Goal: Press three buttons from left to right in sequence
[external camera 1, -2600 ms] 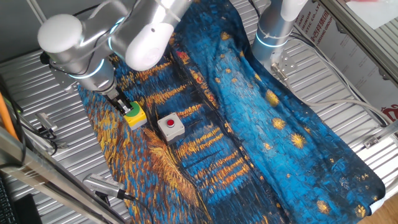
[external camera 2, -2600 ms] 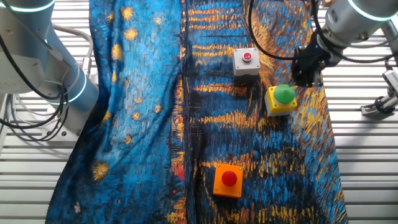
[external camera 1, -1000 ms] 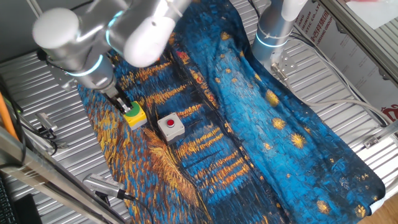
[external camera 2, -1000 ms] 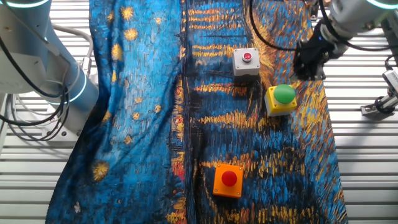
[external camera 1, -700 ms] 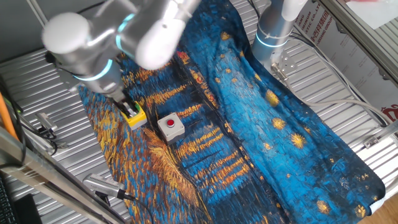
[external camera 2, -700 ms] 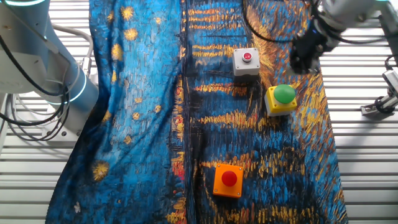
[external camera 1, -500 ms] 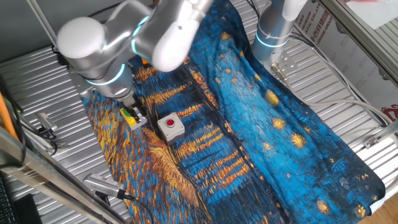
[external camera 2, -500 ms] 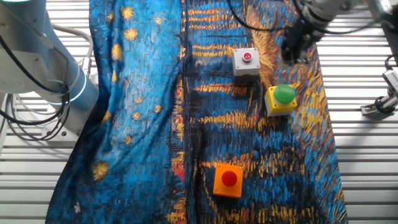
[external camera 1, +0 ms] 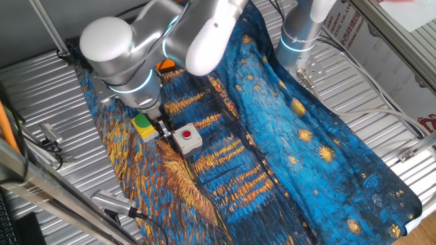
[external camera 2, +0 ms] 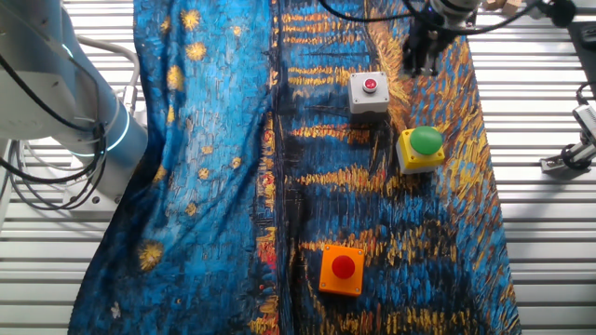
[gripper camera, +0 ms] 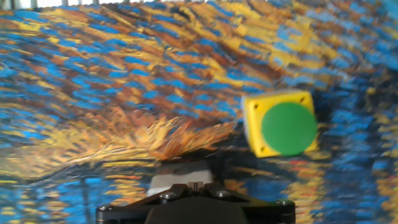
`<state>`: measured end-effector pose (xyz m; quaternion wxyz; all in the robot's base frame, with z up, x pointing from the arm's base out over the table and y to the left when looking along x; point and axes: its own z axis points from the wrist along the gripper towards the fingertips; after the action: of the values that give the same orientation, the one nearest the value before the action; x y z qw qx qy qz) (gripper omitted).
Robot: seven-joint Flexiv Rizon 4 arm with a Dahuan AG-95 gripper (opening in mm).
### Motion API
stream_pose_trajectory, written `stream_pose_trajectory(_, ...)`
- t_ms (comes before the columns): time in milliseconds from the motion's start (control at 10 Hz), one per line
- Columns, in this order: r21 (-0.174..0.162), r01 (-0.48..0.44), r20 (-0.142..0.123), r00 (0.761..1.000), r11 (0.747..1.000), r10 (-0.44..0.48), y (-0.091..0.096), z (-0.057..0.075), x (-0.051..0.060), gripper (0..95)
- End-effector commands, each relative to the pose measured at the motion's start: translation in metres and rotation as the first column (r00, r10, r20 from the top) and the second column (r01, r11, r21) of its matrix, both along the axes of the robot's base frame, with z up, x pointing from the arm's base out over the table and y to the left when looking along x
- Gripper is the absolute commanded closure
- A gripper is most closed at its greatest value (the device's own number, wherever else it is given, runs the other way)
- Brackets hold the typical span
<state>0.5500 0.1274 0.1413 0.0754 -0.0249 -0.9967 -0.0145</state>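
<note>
Starry blue-and-gold cloth [external camera 2: 214, 140] covers the surface. Tool [external camera 2: 421, 58] hovers near grey box [external camera 2: 369, 93], yellow box [external camera 2: 421, 149] beside, orange box [external camera 2: 342, 269] well apart. Finger state: closed.

Orange box with red cap [external camera 2: 342, 269] at 6 o'clock, yellow box with green cap [external camera 2: 421, 149] at 3 o'clock, grey box with red cap [external camera 2: 369, 92] at 1 o'clock, all upright.

Ribbed metal table under a painted cloth

A ribbed metal table [external camera 2: 549, 233] is carrying a blue-and-gold starry-night cloth [external camera 2: 223, 140] that is lying across it. Sitting on the cloth are an orange button box [external camera 2: 342, 269], a yellow button box [external camera 2: 421, 149] and a grey button box [external camera 2: 369, 92], each apart from the others.
</note>
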Motion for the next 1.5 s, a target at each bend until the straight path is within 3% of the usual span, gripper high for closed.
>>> stream_pose_trajectory(100, 0.011, 0.012, 0.005, 1.000, 1.000, -0.012, 0.001, -0.006, -0.016, 95.0)
stream_pose_trajectory(600, 0.016, 0.007, 0.029, 1.000, 1.000, -0.007, -0.008, -0.017, -0.050, 95.0)
stream_pose_trajectory(700, 0.017, 0.008, 0.032, 0.999, 1.000, -0.009, -0.008, -0.017, -0.052, 95.0)
stream_pose_trajectory(1100, 0.053, 0.032, 0.040, 0.999, 0.998, -0.034, -0.008, -0.018, -0.051, 95.0)
stream_pose_trajectory(1500, 0.052, 0.042, 0.045, 0.998, 0.998, -0.045, -0.003, -0.017, -0.044, 95.0)
